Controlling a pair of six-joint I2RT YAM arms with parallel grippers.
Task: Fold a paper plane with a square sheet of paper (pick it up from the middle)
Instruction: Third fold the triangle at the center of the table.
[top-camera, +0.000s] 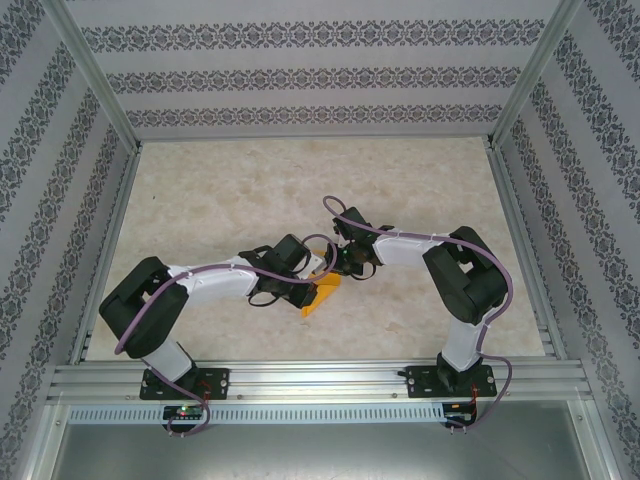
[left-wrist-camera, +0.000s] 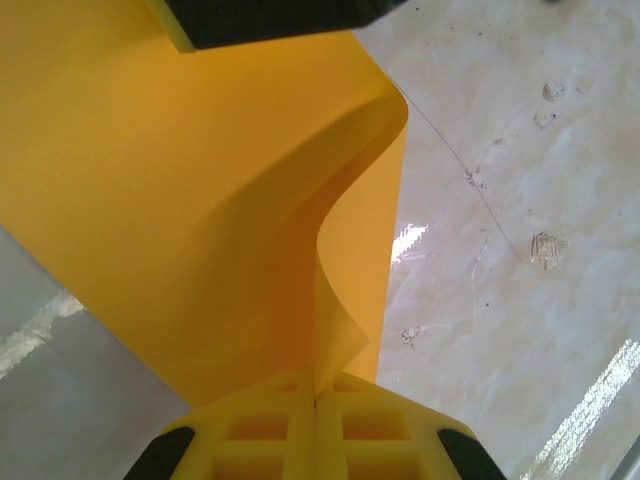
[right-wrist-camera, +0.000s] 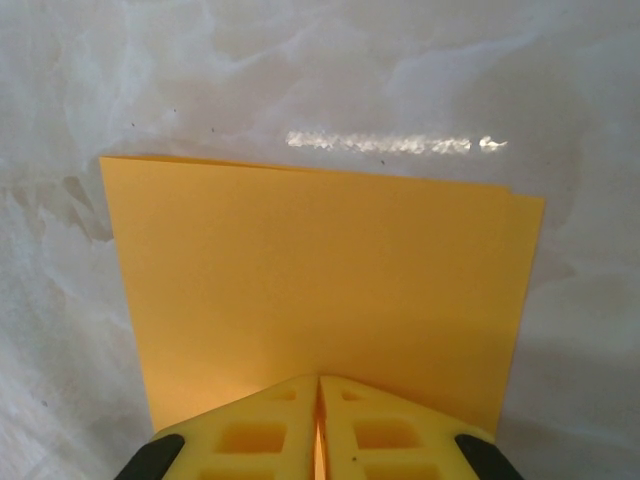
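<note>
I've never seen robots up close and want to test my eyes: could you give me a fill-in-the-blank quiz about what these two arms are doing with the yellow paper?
1. The right gripper is ____ on the sheet of paper, not open.
2. Near the left gripper the sheet is ____ rather than flat.
3. The sheet is held by ____ grippers at once.
Missing words: shut; curved; both.
</note>
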